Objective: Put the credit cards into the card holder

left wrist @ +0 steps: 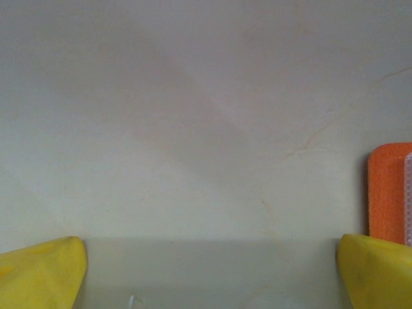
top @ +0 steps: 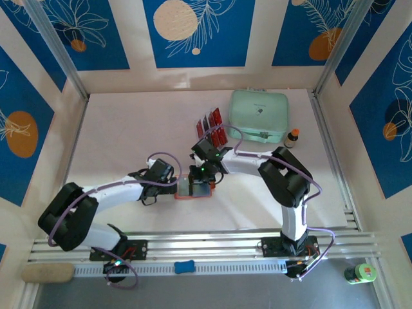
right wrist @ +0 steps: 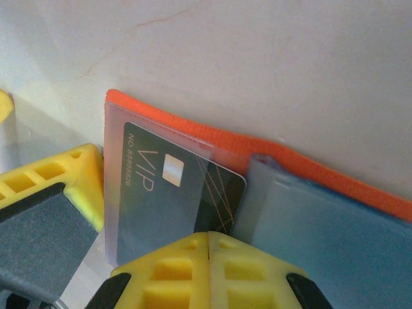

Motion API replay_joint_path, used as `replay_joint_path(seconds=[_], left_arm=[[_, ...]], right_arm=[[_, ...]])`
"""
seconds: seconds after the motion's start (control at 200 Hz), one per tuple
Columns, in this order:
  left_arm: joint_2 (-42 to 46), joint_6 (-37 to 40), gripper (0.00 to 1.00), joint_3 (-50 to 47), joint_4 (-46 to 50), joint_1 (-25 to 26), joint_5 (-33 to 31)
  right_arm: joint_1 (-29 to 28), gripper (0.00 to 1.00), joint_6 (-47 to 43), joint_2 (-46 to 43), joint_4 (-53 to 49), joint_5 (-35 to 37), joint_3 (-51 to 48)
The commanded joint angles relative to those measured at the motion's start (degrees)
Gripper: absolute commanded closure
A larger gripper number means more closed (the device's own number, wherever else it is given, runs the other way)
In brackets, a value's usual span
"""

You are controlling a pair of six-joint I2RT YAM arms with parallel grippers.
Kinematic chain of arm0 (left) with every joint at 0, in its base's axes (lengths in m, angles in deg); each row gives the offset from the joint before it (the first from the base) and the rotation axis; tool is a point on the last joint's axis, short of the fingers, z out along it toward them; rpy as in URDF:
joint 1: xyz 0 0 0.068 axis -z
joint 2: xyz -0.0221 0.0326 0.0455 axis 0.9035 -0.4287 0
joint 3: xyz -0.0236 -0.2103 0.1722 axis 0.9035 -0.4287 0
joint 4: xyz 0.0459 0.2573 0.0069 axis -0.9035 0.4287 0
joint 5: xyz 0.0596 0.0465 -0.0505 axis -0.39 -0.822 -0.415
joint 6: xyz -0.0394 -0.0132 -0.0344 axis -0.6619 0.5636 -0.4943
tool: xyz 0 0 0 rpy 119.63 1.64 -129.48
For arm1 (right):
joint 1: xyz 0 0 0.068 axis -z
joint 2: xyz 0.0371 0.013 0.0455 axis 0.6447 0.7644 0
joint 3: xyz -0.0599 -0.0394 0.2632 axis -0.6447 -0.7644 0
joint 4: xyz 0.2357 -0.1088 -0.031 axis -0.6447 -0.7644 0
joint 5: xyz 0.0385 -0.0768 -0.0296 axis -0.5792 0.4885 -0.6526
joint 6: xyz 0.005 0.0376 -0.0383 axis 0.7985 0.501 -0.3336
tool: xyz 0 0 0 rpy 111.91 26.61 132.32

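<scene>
The card holder [right wrist: 193, 132], an orange wallet, lies open on the table, its orange rim [top: 182, 196] showing between the two arms. A black credit card [right wrist: 154, 193] with gold VIP lettering sits partly inside its clear sleeve, one corner still sticking out. My right gripper [right wrist: 209, 237] is shut, its fingertips pressed together at the card's near edge. My left gripper [left wrist: 209, 270] is open with bare table between its fingers. Its right finger [left wrist: 376, 270] rests beside the wallet's orange edge [left wrist: 389, 193]. More red credit cards [top: 211, 127] stand in a clear rack behind.
A mint-green case [top: 259, 114] lies at the back right, with a small bottle [top: 293, 137] beside it. On the near rail sit a beige sponge [top: 47, 272], a blue piece [top: 184, 266] and a green container [top: 360, 273].
</scene>
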Motion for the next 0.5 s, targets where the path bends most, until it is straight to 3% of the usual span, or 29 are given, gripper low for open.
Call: replay_joint_path(seconds=[0.0,0.495], left_arm=[[-0.9,0.5,0.0,-1.3,-1.6,-0.7,0.1],[-0.6,0.5,0.0,-1.5,-2.1,-0.7,0.6]], right_arm=[[-1.1,0.97,-1.0,1.1,-1.5,-0.7,1.9],[-1.5,0.97,-0.5,2.9,-1.3,-2.0,3.1]])
